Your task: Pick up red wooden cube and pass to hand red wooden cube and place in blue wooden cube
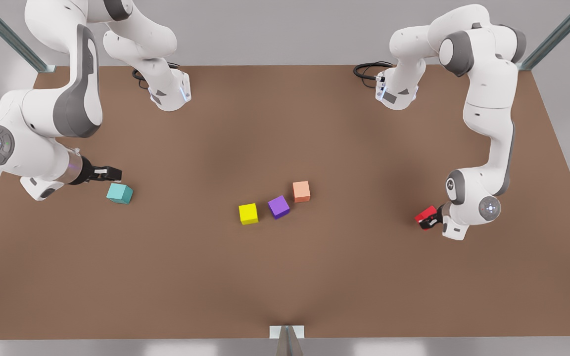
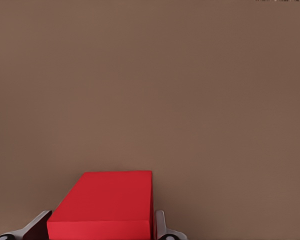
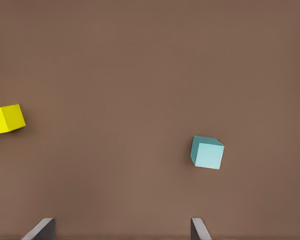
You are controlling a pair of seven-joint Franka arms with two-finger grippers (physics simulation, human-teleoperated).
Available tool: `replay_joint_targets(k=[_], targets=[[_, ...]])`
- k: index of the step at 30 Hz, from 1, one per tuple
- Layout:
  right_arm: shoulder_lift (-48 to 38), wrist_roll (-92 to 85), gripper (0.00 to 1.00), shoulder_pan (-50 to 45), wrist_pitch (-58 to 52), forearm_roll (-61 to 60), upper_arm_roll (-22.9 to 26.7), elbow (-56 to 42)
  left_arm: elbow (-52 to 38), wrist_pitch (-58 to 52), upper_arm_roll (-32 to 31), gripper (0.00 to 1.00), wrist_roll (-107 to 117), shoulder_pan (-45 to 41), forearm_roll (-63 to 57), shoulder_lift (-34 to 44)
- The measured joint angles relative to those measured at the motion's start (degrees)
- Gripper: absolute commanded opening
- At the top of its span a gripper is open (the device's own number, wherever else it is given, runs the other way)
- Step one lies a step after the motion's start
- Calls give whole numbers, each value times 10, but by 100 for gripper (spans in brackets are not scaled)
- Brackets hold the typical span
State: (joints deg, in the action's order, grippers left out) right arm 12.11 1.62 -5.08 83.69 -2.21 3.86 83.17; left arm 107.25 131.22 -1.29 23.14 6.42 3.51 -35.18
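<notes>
Near the table's [image 1: 285,277] middle: yellow cube [image 1: 248,213], purple cube [image 1: 278,206], salmon-orange cube [image 1: 301,191], in a row. Toward the front view's left edge, blue wooden cube [image 1: 119,193]; toward the right edge, red wooden cube [image 1: 426,215].

Red wooden cube [image 2: 107,205] cut off by the left wrist view's edge

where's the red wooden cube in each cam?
Front view: red wooden cube at the front view's right, between the left gripper fingers.
Left wrist view: it sits between the two fingers, above the brown table.
Right wrist view: not in it.
Shared landmark: the brown table.
</notes>
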Motion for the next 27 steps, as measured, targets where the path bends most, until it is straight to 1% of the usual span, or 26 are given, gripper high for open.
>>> replay_joint_targets(k=[1, 2, 3, 6, 7, 9, 10, 11, 13, 15, 17, 18, 19, 20, 21, 23, 27], targets=[[0, 0, 100, 0, 0, 0, 0, 0, 0, 4, 0, 100, 2, 0, 0, -3], [0, -1, 100, 1, 0, 0, 0, 1, 0, 7, 0, 74, 5, 0, -1, -5], [0, -1, 100, 1, 0, 0, 0, 1, -1, 9, 0, 65, 10, 0, -1, -6], [0, -2, 100, 0, 0, 0, 0, 1, -1, 16, 0, 65, 19, 0, 5, -6], [0, -3, 100, 0, 0, 0, 0, 1, -1, 17, 0, 62, 21, 0, 6, -6], [0, -3, 100, 0, 0, 0, 0, 1, -2, 19, -2, 62, 25, -3, 7, -2], [2, -4, 100, -1, 0, 1, 0, -1, -8, 20, -16, 62, 27, 4, 8, 1], [11, -4, 100, -1, 1, -1, -1, -8, -23, 17, -40, 63, 30, 7, 8, 3], [55, -21, 100, -1, 1, -26, -2, -42, -101, -15, -117, 63, 42, 11, 9, 6], [104, -55, 100, -2, 1, -84, -4, -61, -187, -65, -177, 63, 54, 11, 22, 1], [161, -96, 100, -11, 2, -160, -14, -90, -239, -105, -262, 63, 64, 11, 54, -15], [183, -118, 100, -14, 2, -203, -19, -98, -274, -120, -314, 63, 68, 10, 74, -44], [201, -144, 100, -15, 2, -245, -25, -103, -316, -131, -363, 63, 72, 7, 90, -89], [220, -171, 100, -17, 4, -283, -32, -112, -369, -138, -401, 63, 73, -5, 103, -145], [242, -202, 100, -19, 8, -317, -38, -128, -412, -134, -427, 63, 74, -27, 112, -193], [270, -272, 100, -21, 29, -370, -53, -151, -449, -108, -467, 62, 72, -51, 138, -251], [295, -425, 100, -21, 73, -462, -59, -152, -472, -36, -507, 62, 57, -72, 194, -302]])
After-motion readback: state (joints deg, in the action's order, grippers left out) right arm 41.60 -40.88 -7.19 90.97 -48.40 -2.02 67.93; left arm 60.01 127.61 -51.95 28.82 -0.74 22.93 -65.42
